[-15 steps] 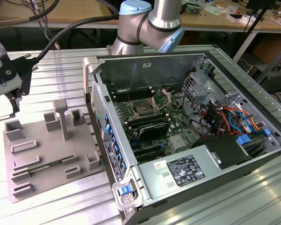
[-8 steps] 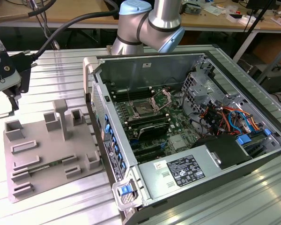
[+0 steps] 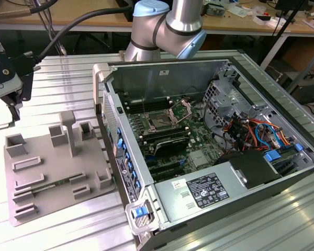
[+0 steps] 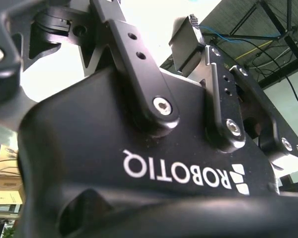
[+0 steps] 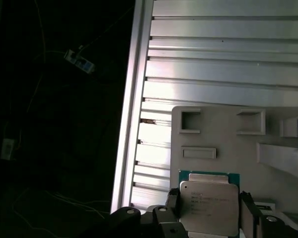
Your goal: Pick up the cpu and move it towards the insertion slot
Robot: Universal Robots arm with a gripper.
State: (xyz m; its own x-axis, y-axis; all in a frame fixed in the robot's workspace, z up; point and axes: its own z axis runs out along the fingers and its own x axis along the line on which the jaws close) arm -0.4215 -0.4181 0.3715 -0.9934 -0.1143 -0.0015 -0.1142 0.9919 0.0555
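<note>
Gripping the cpu by two opposite edges, the pincer has its dark fingers pressed against either side of the chip, as seen in the first wrist view. The cpu shows a dull silver top and a thin green rim and lies flat between them. In the second wrist view the pincer's black body carries bolted link bars against a bright background. Beneath the chip lies the grey tray, with raised rectangular frames near the chip. The tray rests on a ribbed aluminium table. In the exterior view the same tray sits on the table toward the exterior view's left, just beside an open computer case. A silver power supply occupies the near end of the case. Beyond it, on the motherboard, long black memory slots run next to the insertion slot, whose dark centre is exposed and whose metal bracket stands hinged up. The slot is well apart from the tray and the cpu. Red and blue cables bundle toward the exterior view's right. The arm's silver and blue joint rises behind the case, with wooden benches farthest back.
</note>
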